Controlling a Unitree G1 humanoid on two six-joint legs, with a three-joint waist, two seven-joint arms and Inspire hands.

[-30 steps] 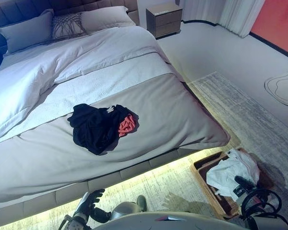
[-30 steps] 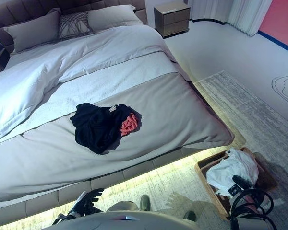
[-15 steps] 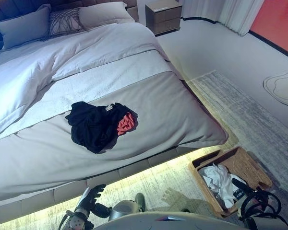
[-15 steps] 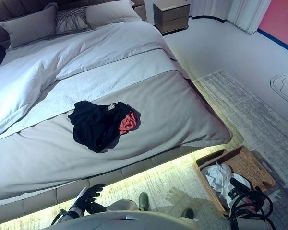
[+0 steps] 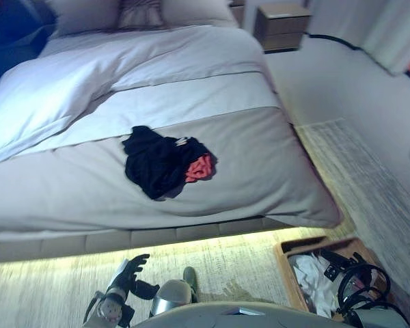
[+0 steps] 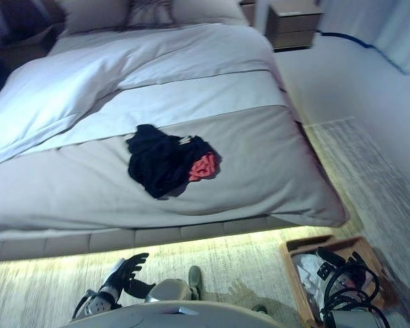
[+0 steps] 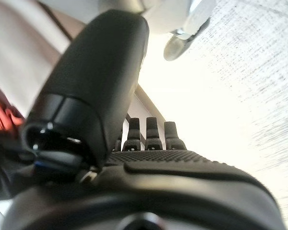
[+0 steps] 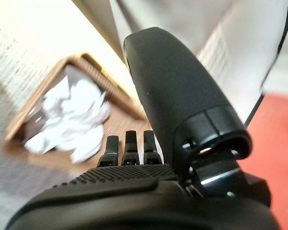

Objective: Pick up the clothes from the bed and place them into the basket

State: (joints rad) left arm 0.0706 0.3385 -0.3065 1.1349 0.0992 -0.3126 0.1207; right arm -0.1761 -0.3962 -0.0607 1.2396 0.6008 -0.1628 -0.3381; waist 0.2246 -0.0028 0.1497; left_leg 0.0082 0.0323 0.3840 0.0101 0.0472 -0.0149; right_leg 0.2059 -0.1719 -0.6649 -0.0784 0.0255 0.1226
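A heap of black clothes (image 5: 160, 160) with a red piece (image 5: 201, 166) at its right side lies on the grey cover of the bed (image 5: 260, 171). On the rug at the lower right stands a brown wicker basket (image 5: 290, 249) with a white garment (image 5: 313, 283) in it; the right wrist view shows that basket (image 8: 19, 125) and white garment (image 8: 72, 120) too. My left hand (image 5: 126, 273) hangs low over the rug in front of the bed, open and empty. My right hand (image 5: 335, 263) is over the basket, open, fingers straight, holding nothing.
Pillows (image 5: 89, 14) and a white duvet (image 5: 75, 89) cover the far half of the bed. A nightstand (image 5: 281, 27) stands beside the headboard at the upper right. The bed's lit base (image 5: 157, 239) runs across in front of me. A patterned rug (image 5: 369, 178) lies right of the bed.
The white garment left my right hand and dropped into the basket. The camera has swung, so the whole scene has shifted right. My left hand stays low and open.
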